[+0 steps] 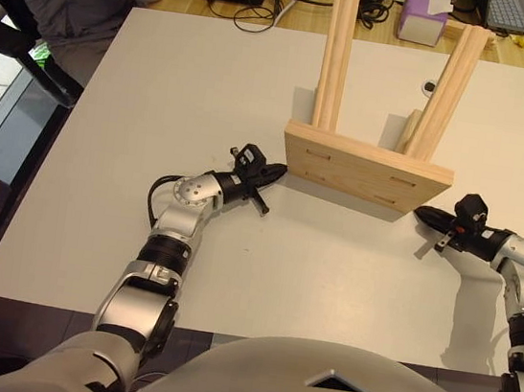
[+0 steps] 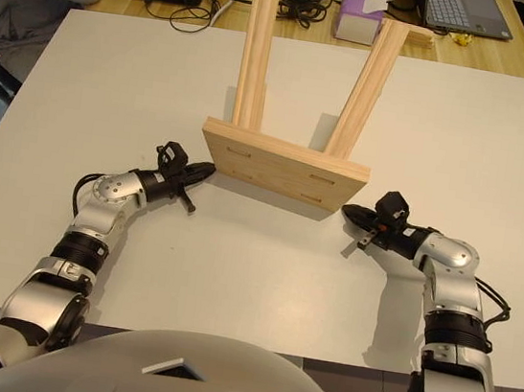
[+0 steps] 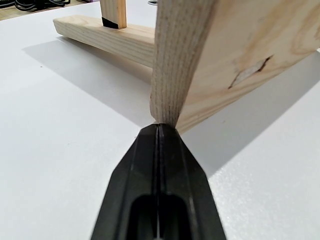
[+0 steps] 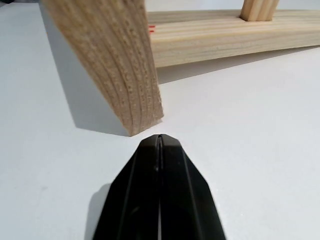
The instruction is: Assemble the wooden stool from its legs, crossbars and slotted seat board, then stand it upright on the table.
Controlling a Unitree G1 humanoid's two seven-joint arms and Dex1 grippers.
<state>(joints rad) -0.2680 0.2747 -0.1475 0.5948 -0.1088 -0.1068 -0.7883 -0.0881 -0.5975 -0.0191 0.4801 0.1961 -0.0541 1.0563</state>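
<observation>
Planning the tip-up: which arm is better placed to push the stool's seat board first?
Left, probably. The left tool, shut, touches a corner of the seat board; the right tool, also shut, sits just short of the opposite corner.

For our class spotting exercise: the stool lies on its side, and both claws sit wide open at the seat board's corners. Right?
Not quite: the left claw and right claw are shut, as the wrist views show. The rest holds.

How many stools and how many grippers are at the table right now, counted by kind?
Stool: 1
Grippers: 2 (left gripper, right gripper)
Total: 3
</observation>
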